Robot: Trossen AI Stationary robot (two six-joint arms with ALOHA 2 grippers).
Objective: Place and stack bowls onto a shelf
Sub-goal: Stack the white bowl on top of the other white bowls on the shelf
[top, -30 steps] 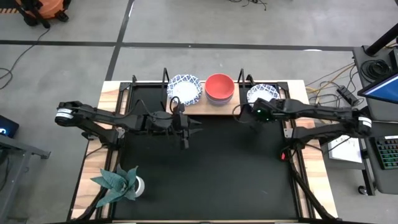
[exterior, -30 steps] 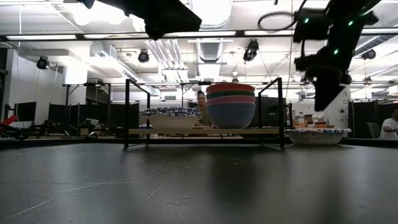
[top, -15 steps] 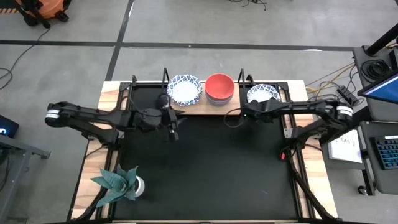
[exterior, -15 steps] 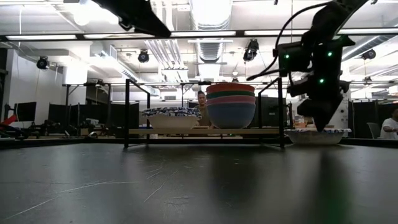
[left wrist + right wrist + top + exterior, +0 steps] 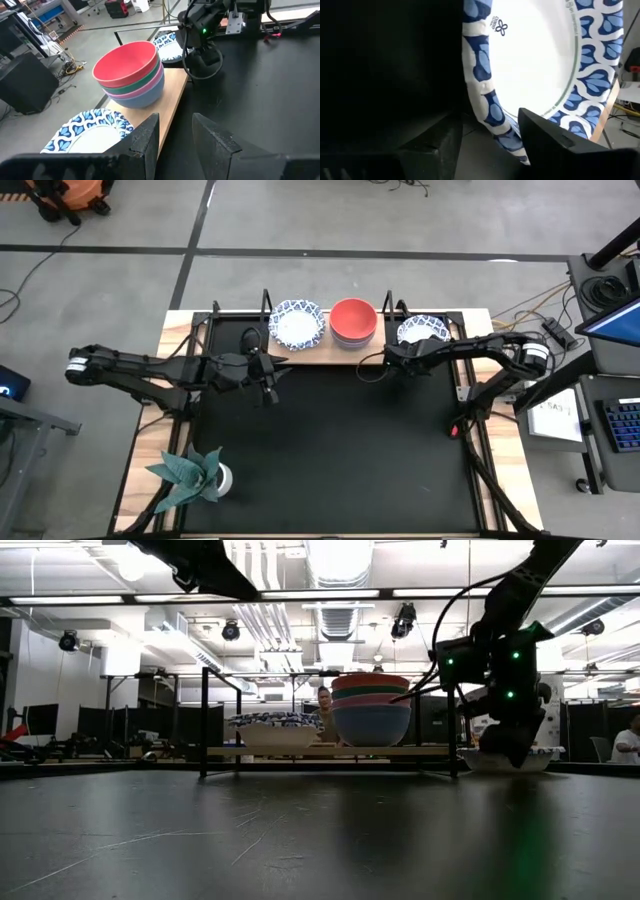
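At the left of the high view, the left gripper [image 5: 268, 376] has drawn back toward frame left since a second ago and now hangs just in front of the shelf [image 5: 310, 355]; its fingers [image 5: 150, 137] stand apart on nothing, so that arm looks finished for the moment. Behind it, upper centre-left, a patterned bowl [image 5: 297, 323] rests on the board, and beside it at centre stands the red-topped stack [image 5: 353, 321] of plain bowls, both where they were earlier. Right of centre, the right gripper [image 5: 392, 358] has swung in from farther right and dropped low by the shelf's right end. Its wrist view shows the open jaws straddling the rim of the off-shelf patterned bowl [image 5: 535, 60], not yet clamped. That bowl [image 5: 423, 331] sits unmoved on the table just right of the shelf. Judging by this, the pickup of the next bowl is starting.
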